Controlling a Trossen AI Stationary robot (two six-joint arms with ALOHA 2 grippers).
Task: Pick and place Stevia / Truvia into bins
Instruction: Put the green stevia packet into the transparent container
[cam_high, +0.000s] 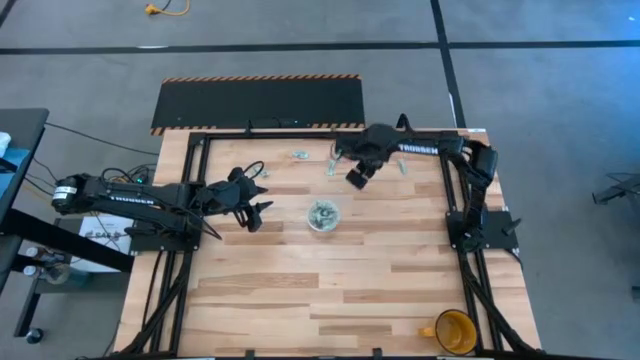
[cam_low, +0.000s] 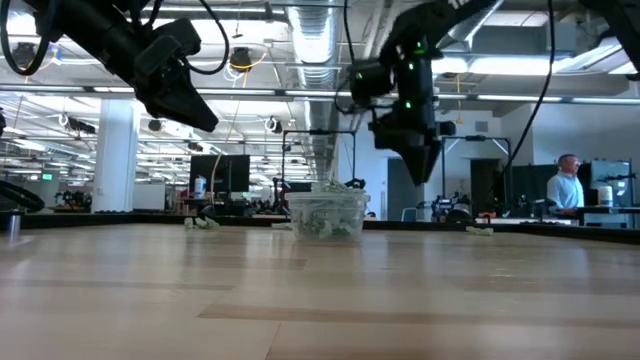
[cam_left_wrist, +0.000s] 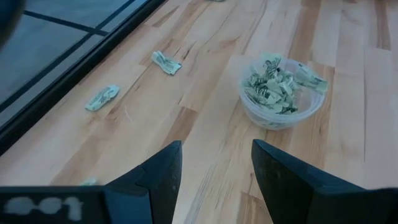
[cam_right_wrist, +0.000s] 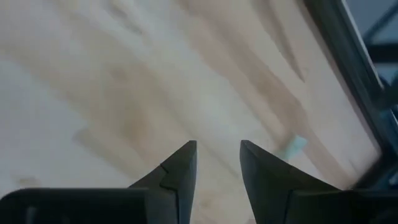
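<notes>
Both pincers empty, fingers apart: left pincer (cam_high: 262, 213) beside the cup (cam_high: 323, 215) (full of sachets (cam_left_wrist: 273, 87)), right pincer (cam_high: 356, 179) aloft.

Only readable lettering — white "TROSSEN" on the left arm (cam_high: 128, 197) and again on the right arm (cam_high: 418, 149), both seen from above. Blurry pale marking on the left wrist mount, not legible. Sachet print too small to read.

Beyond the right end effector (cam_right_wrist: 217, 158), a pale sachet (cam_right_wrist: 294, 147) is blurring against the tabletop (cam_right_wrist: 124, 93), its markings unreadable.
</notes>
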